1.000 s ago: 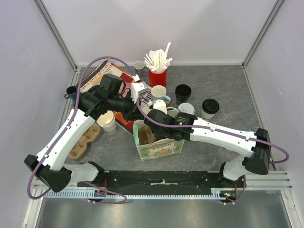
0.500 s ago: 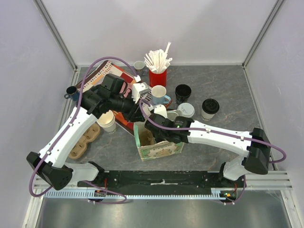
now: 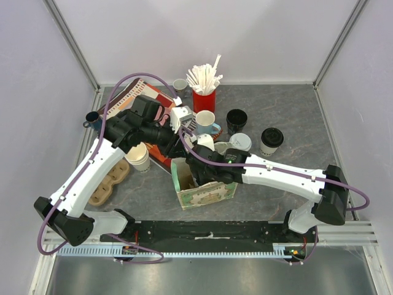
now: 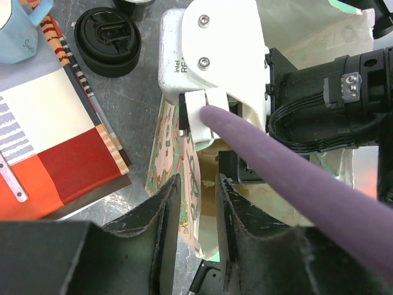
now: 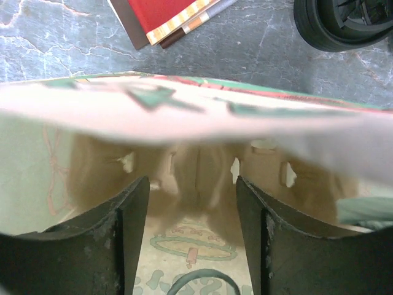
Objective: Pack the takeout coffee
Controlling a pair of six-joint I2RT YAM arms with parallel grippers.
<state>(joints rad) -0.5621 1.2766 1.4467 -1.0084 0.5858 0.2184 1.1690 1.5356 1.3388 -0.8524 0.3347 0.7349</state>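
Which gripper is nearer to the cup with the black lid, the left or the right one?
Right. The right gripper reaches into the paper bag, left of the black-lidded cup. The left gripper is at the bag's far edge, farther left.

A paper bag [image 3: 202, 184] stands near the front of the table [image 3: 295, 123], between my two arms. My right gripper [image 3: 198, 174] reaches down into its open top, and my left gripper [image 3: 178, 145] is open at its back edge. Behind the bag lies a booklet [image 3: 138, 95]. A cup tray [image 3: 107, 183] sits left of the bag. A lidded cup [image 3: 270, 140] stands well right, a mug [image 3: 206, 121] behind the bag.
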